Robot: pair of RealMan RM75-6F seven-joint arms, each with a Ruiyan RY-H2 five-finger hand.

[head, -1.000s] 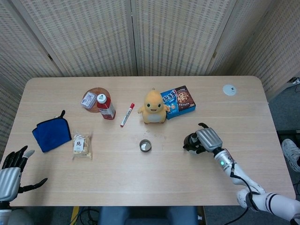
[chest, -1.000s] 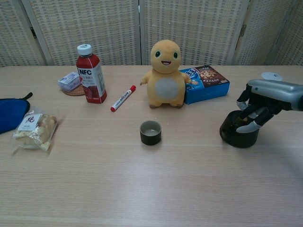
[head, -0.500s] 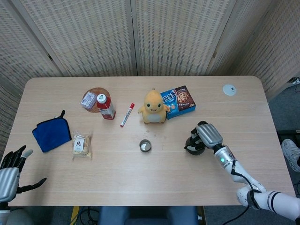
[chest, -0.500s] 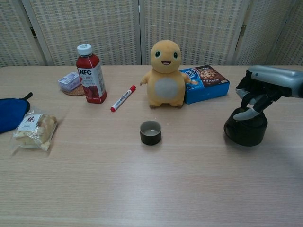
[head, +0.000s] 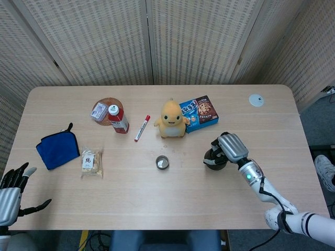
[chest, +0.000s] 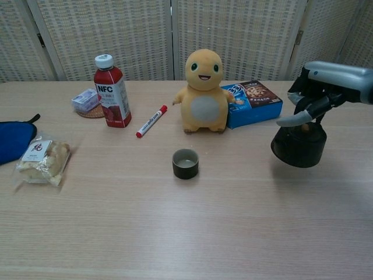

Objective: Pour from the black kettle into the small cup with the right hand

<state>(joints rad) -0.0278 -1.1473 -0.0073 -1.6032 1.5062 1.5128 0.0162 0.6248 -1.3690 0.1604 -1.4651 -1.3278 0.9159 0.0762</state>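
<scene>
Gripping round black kettle (chest: pixel 298 147), apparently lifted: right hand (chest: pixel 317 96); left hand (head: pixel 11 192) open.

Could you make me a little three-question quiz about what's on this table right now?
1. True or false: the black kettle is held up off the table by the right hand.
2. What stands nearest behind the small cup? A) red juice bottle B) yellow plush toy C) blue cloth
3. Fill in: the left hand holds ____.

Key
1. True; a shadow shows under it in the chest view.
2. B, the yellow plush toy.
3. Nothing; its fingers are spread at the table's near edge.
</scene>
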